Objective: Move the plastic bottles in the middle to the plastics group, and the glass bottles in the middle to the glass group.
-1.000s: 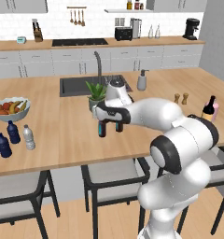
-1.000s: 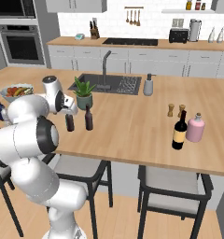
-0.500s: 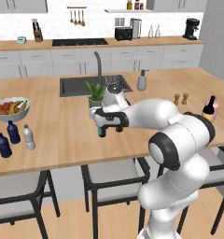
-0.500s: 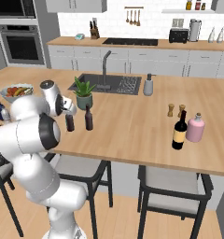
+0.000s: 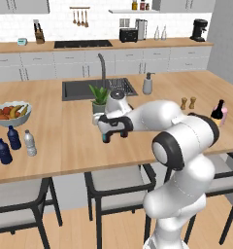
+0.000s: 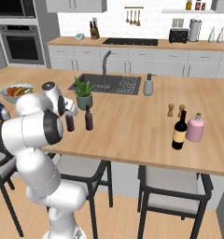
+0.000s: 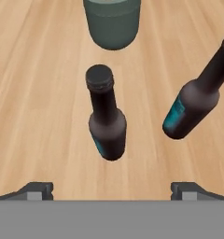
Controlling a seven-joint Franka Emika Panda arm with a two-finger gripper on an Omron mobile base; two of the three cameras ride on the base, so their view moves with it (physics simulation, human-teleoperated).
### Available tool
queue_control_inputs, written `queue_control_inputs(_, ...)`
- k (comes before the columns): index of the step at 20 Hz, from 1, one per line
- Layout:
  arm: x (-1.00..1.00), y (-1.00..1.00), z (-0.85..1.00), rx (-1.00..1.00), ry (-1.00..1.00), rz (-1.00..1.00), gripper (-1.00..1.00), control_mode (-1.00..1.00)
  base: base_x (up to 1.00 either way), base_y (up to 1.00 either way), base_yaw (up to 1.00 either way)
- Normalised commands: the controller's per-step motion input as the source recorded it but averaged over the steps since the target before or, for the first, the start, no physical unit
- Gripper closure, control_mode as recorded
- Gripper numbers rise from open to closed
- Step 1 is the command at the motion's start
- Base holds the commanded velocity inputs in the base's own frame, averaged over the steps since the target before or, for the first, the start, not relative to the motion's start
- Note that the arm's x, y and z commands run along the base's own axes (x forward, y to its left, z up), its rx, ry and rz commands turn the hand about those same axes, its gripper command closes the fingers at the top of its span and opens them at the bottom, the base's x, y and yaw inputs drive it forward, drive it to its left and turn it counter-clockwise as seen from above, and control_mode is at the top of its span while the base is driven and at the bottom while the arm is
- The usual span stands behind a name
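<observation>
Two slim dark beer bottles stand on the island in front of a potted plant [image 6: 83,92]. In the hand view one beer bottle [image 7: 107,121] is centred and the other beer bottle [image 7: 198,98] is to the right. My gripper [image 7: 113,191] hovers above them, open, holding nothing. From the right base view the beer bottles [image 6: 88,117] [image 6: 70,122] stand under my gripper [image 6: 68,111]. In the left base view my gripper [image 5: 113,129] covers most of them. The clear plastic bottle [image 5: 30,142] stands beside two dark blue bottles [image 5: 13,137] [image 5: 4,151]. The wine bottle [image 6: 180,130] and pink bottle [image 6: 196,128] stand far right.
A fruit bowl [image 5: 10,113] sits behind the blue bottles. The sink [image 5: 79,90] with its faucet and a soap dispenser [image 5: 147,83] lie behind the plant. Two wooden shakers [image 6: 170,109] [image 6: 181,110] stand near the wine bottle. Chairs line the near edge of the island.
My hand has drifted slightly to the left above the beer bottles. The bottles have stayed where they were.
</observation>
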Motion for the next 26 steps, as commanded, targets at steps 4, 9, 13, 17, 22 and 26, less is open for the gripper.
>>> queue_control_inputs(4,0.04,0.00,-0.15,-0.03,0.00,0.00,-1.00,-1.00,0.00,0.00,0.00)
queue_control_inputs(9,0.17,0.00,-0.13,-0.01,0.00,0.00,-1.00,-1.00,0.00,0.00,0.00)
queue_control_inputs(13,0.18,0.00,-0.11,-0.01,0.00,0.00,-1.00,-1.00,0.00,0.00,0.00)
queue_control_inputs(17,0.09,0.00,-0.08,-0.01,0.00,0.00,-1.00,-1.00,0.00,0.00,0.00)
queue_control_inputs(22,0.10,0.00,-0.12,-0.01,0.00,0.00,-1.00,-1.00,0.00,0.00,0.00)
queue_control_inputs(26,0.07,0.00,-0.14,-0.02,0.00,0.00,-1.00,-1.00,0.00,0.00,0.00)
